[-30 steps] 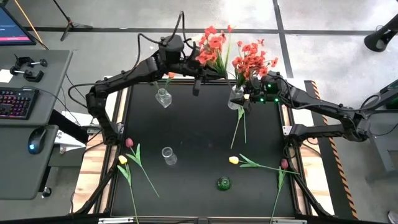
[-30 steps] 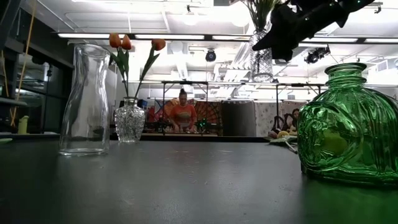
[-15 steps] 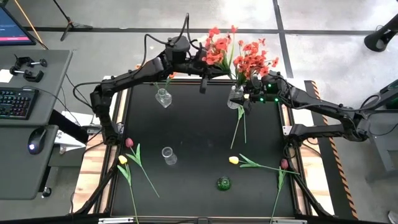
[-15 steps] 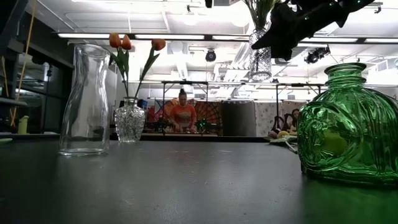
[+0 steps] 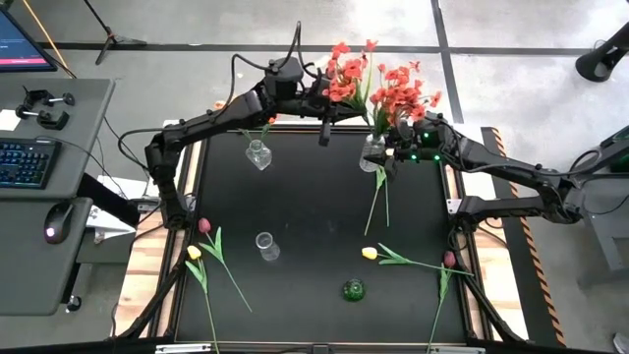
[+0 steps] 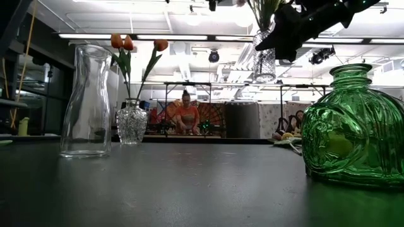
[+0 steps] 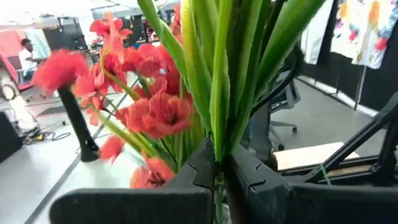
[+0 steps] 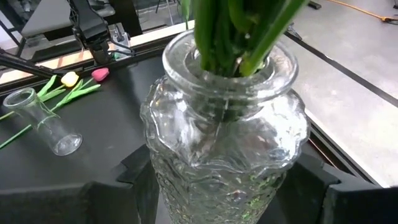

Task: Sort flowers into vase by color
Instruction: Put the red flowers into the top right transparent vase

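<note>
Up at the table's (image 5: pixel 295 211) far edge, left gripper (image 5: pixel 325 101) clamps red-orange spray (image 5: pixel 342 74), right gripper (image 5: pixel 385 157) grips vase (image 5: pixel 372 154).

No readable text, label, brand, number or sign is found in any of the views. A monitor (image 5: pixel 20 39) is seen at the corner of the high view, but whatever is displayed on it cannot be made out. The keys of the keyboard (image 5: pixel 22 162) are lit, yet no characters can be read on them.
</note>
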Controlling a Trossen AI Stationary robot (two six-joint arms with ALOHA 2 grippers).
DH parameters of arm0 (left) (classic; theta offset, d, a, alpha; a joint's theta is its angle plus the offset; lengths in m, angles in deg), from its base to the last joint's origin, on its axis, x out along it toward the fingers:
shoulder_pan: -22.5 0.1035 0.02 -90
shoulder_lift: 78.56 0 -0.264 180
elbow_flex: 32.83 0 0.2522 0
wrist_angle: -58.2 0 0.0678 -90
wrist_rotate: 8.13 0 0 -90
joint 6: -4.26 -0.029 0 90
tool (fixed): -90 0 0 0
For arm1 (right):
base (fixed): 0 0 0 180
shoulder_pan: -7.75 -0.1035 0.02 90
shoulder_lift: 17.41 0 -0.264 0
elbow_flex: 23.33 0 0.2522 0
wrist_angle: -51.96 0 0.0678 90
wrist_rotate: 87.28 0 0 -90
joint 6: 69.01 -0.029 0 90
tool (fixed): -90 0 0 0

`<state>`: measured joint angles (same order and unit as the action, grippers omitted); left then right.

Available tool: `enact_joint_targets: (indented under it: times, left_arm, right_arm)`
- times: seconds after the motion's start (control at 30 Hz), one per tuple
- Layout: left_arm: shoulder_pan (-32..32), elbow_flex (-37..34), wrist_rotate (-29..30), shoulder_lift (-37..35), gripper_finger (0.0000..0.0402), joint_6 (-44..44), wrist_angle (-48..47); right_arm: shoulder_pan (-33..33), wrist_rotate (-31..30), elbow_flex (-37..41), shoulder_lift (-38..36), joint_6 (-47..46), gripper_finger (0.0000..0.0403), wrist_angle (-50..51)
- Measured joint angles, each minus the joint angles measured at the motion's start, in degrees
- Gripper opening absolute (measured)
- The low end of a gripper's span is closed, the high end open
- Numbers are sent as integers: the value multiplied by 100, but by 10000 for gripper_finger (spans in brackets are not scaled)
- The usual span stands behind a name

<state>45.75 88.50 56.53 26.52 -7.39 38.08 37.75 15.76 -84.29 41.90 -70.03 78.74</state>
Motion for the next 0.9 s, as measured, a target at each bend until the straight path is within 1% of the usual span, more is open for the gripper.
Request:
enact_joint_targets:
  times: [0.3,0.5,0.67,0.9]
  left_arm:
    - [-2,8,46,82,0,-93,60]
    - [-39,11,61,182,0,-93,-67]
    - [-116,11,381,180,0,-232,-74]
    - [-212,15,559,234,0,-257,-148]
  right_arm:
    - [-2,4,0,0,106,222,-59]
    - [0,6,2,7,151,222,-32]
    - [-2,24,2,7,188,222,-74]
    - [-2,6,11,7,205,222,-249]
